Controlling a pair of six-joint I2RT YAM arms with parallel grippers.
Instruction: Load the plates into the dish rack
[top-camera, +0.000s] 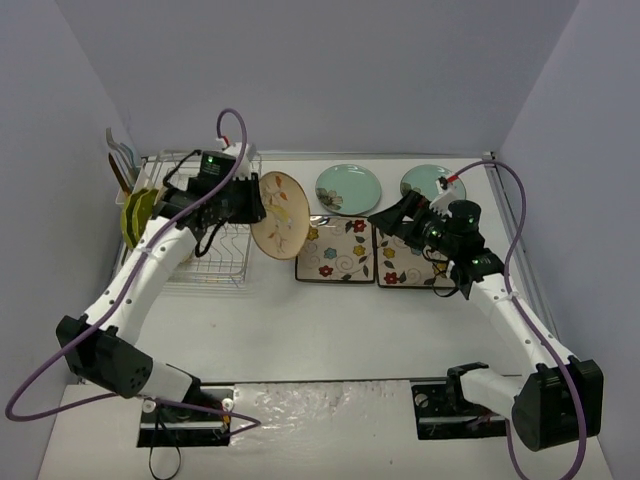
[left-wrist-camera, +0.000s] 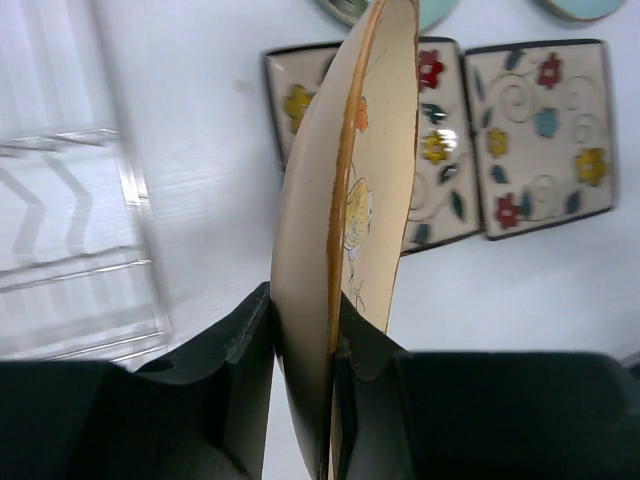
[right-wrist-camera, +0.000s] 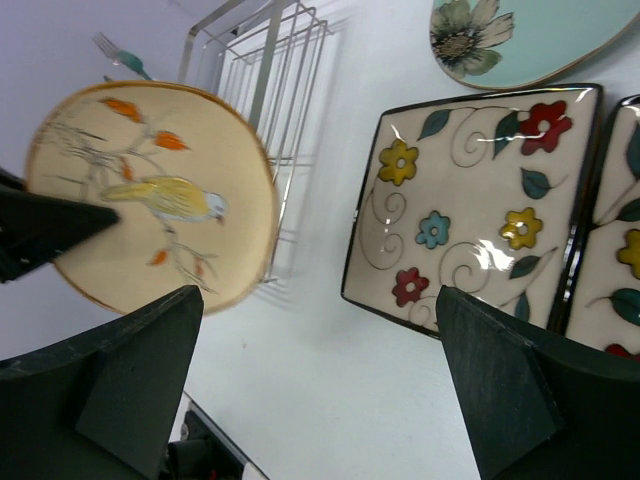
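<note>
My left gripper (top-camera: 258, 205) is shut on the rim of a cream round plate (top-camera: 281, 217) with a bird painted on it and holds it on edge, off the table, just right of the silver wire dish rack (top-camera: 205, 245). In the left wrist view the plate (left-wrist-camera: 345, 200) stands edge-on between the fingers (left-wrist-camera: 240, 350). Two lime-green plates (top-camera: 138, 213) stand in the rack's left end. Two square floral plates (top-camera: 335, 252) (top-camera: 408, 262) and two teal plates (top-camera: 348, 188) (top-camera: 430, 182) lie flat on the table. My right gripper (top-camera: 385, 225) is open and empty above the square plates.
A utensil holder with forks (top-camera: 122, 165) is at the rack's far left end. The right wrist view shows the held cream plate (right-wrist-camera: 150, 190), the rack (right-wrist-camera: 260, 80), a square plate (right-wrist-camera: 470, 200) and a teal plate (right-wrist-camera: 520, 35). Walls close in the back and sides.
</note>
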